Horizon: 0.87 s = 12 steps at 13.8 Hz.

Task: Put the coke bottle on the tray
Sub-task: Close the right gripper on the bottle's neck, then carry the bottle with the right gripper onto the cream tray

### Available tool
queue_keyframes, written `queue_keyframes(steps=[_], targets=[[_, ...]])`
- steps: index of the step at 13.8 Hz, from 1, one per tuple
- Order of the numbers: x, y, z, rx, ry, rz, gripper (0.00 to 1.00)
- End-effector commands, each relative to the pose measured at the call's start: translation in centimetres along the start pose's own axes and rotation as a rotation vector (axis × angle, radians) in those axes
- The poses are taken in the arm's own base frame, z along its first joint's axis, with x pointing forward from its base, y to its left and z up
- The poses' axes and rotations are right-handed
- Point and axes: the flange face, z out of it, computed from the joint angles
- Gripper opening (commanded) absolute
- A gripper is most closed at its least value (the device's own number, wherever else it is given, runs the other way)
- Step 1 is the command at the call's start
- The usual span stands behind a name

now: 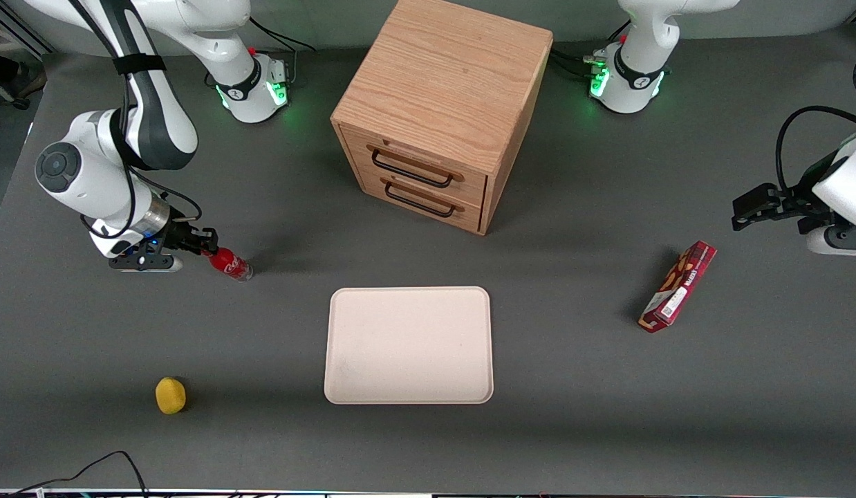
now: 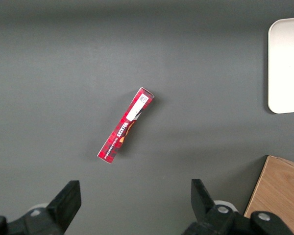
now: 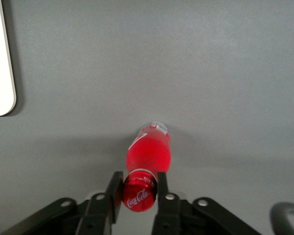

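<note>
Front view gives you one coke bottle [image 1: 231, 265], one tray [image 1: 408, 345], one snack box [image 1: 678, 286], one yellow ball [image 1: 171, 395] and one wooden cabinet [image 1: 442, 111] with two drawers. Your gripper [image 1: 208, 247] sits at middle left of the frame, its fingers [image 3: 114, 196] narrowed onto the bottle's red cap, with the bottle tilted and its clear base near the table [image 1: 580, 429]. You see the tray at lower centre, well apart from the bottle, with bare table between them.

Tray [image 3: 0, 63] cut by frame edge; end effector [image 3: 138, 192] base cropped.
</note>
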Motion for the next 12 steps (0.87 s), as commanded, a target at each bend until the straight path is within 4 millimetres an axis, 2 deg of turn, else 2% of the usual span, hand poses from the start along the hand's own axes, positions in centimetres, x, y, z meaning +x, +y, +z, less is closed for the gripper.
queue_keyframes(steps=[1, 3, 4, 6, 8, 9, 11, 12], targets=[[-0.4, 0.2, -0.1, 0.015, 0.014, -0.012, 0.00], [-0.1, -0.3, -0.9, 0.012, 0.026, -0.020, 0.00], [0.5, -1.3, -2.0, 0.015, 0.048, -0.023, 0.00], [2.7, -4.4, -5.8, 0.024, 0.012, -0.017, 0.00], [6.8, -9.0, -9.4, 0.037, -0.048, 0.018, 0.00], [8.7, -11.1, -10.3, 0.049, -0.058, 0.023, 0.00], [11.7, -15.3, -10.9, 0.076, -0.031, 0.021, 0.00], [12.8, -17.6, -10.3, 0.089, -0.024, 0.013, 0.00]])
